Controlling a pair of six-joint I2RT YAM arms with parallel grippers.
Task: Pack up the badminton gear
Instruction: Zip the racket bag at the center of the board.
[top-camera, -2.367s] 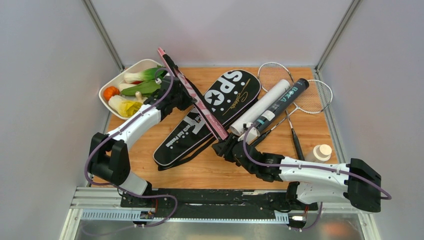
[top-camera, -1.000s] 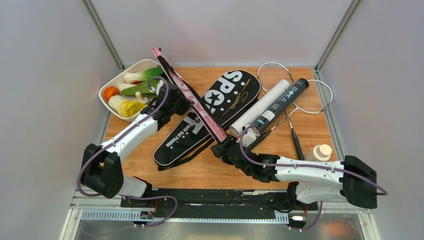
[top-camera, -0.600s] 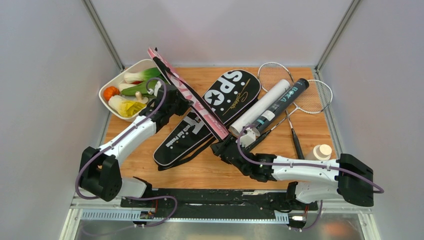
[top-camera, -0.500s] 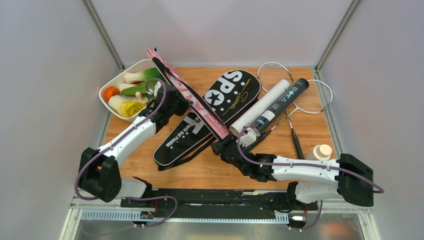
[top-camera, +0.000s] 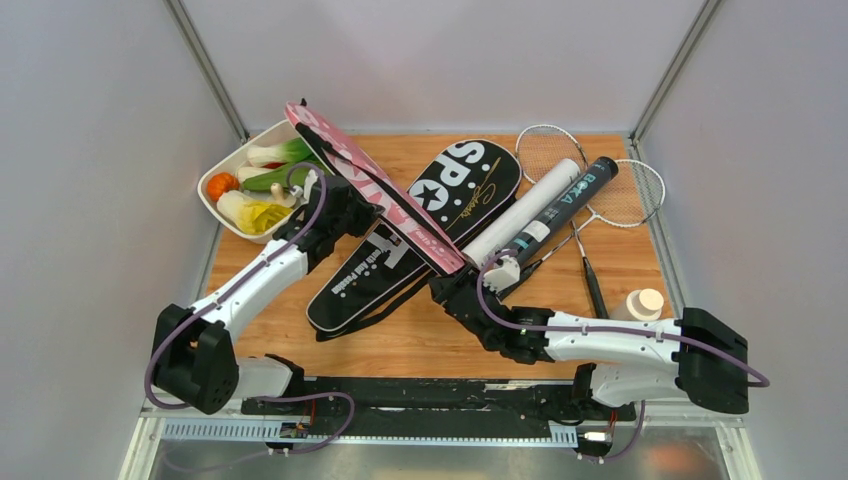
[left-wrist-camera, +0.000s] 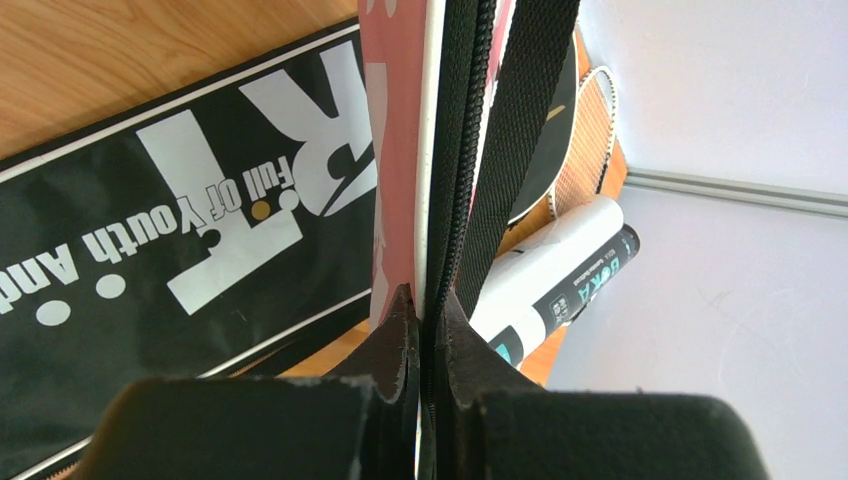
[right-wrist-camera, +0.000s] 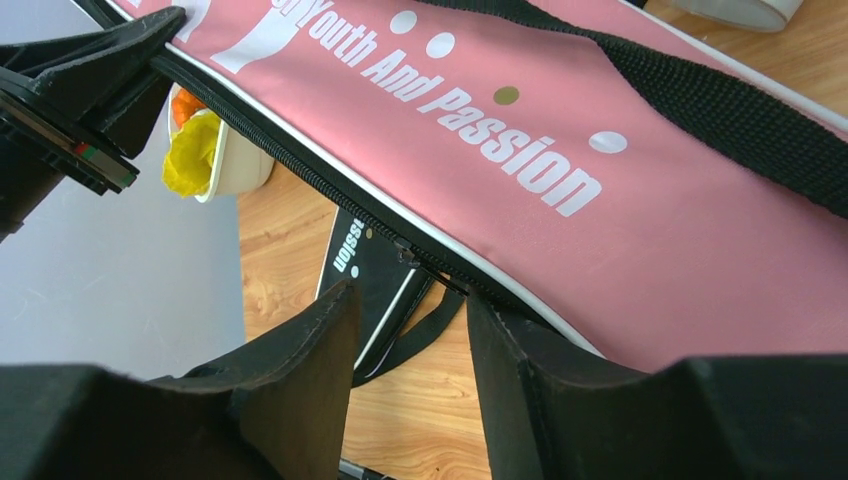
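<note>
Over the left of the wooden table (top-camera: 400, 345), the pink cover (top-camera: 390, 200), clamped at its edge by the left gripper (left-wrist-camera: 425, 300), has been tipped flatter; the right gripper (right-wrist-camera: 410, 300), jaws parted, is set at its zipper (right-wrist-camera: 300, 162), seemingly for unzipping.

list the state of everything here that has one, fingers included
pink cover, held off the table, tilted on edge
left fingers, shut on the pink cover's zipper edge
right fingers, open, at the pink cover's zipper
black cover, flat on the table
white tube, lying on its side
black tube, lying on its side
rackets, flat, unpacked
bottle, upright, capped
</note>
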